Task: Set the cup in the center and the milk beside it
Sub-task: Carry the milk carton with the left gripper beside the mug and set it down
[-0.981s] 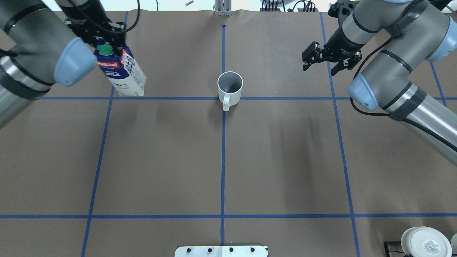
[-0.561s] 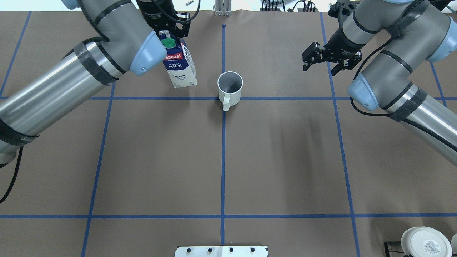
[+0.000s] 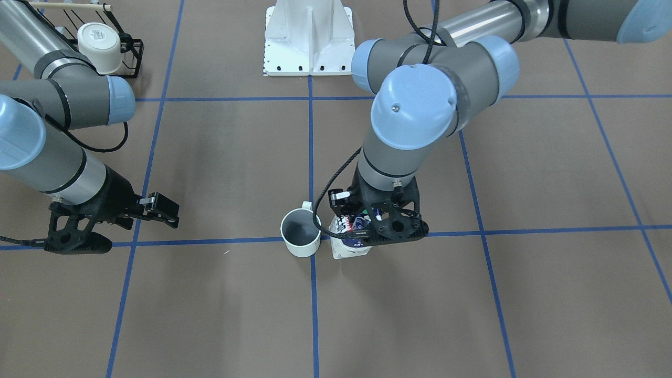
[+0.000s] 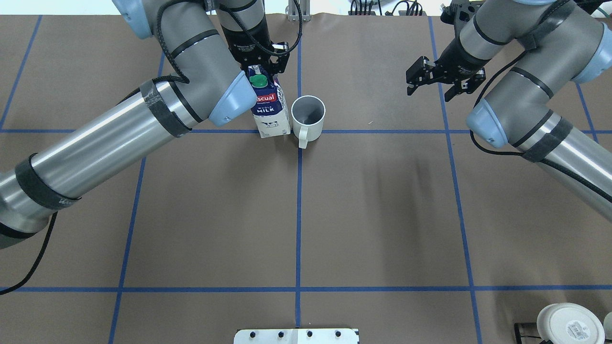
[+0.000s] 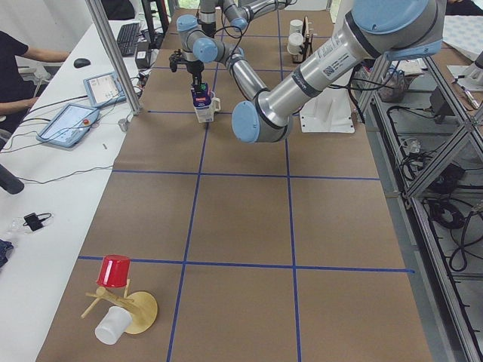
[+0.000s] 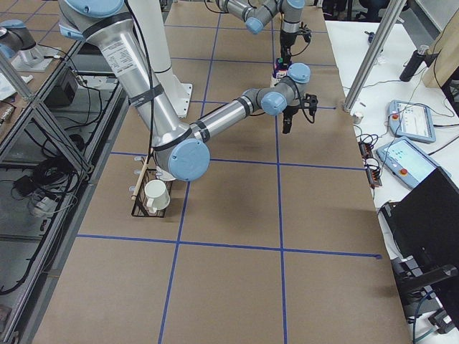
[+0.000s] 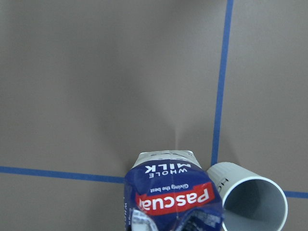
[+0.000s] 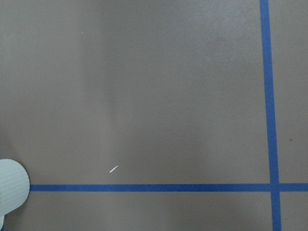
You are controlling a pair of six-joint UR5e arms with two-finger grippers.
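The white cup stands upright over the middle tape crossing and hides it, with its handle pointing toward the robot. The blue and white milk carton stands upright close against the cup's left side. I cannot tell whether they touch. My left gripper is shut on the carton's top by the green cap. The left wrist view shows the carton and the cup side by side. My right gripper is open and empty, hovering well right of the cup. In the front view the cup sits left of the carton.
A black rack with creamy white mugs stands at the near right corner. The robot's white base plate is at the near edge. A red cup and a white mug on a wooden stand are at the table's far left end.
My left arm has carried the milk carton rightward from the far left tape line to just beside the cup. The cup and my right arm have not moved.
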